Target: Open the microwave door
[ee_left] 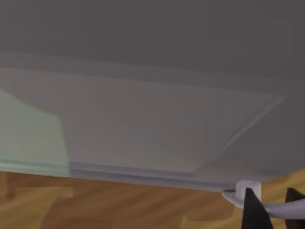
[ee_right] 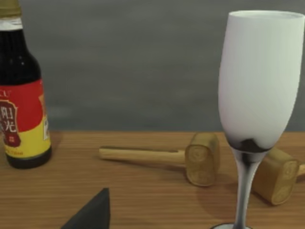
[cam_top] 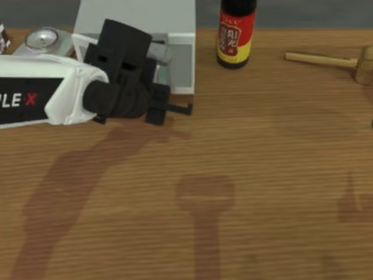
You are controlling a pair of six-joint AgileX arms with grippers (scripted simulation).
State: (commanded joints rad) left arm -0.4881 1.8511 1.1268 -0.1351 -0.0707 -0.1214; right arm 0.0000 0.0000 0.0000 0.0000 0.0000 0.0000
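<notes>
The microwave [cam_top: 135, 16] stands at the back of the table, left of centre. My left arm reaches in from the left, and its black wrist covers most of the microwave's front. My left gripper [cam_top: 180, 109] is just in front of that face. In the left wrist view the microwave door [ee_left: 143, 124] fills the picture as a grey translucent panel. My left gripper [ee_left: 272, 207] has its dark fingertips on either side of the white handle strip [ee_left: 248, 187] at the door's edge. A dark part of my right gripper [ee_right: 93, 214] shows low over the table at the left of the right wrist view.
A dark sauce bottle [cam_top: 236, 32] stands right of the microwave. A wooden mallet [cam_top: 332, 61] lies at the back right. A silver kitchen scale [cam_top: 44, 39] sits left of the microwave. A white wine glass [ee_right: 259, 95] stands close to my right wrist camera.
</notes>
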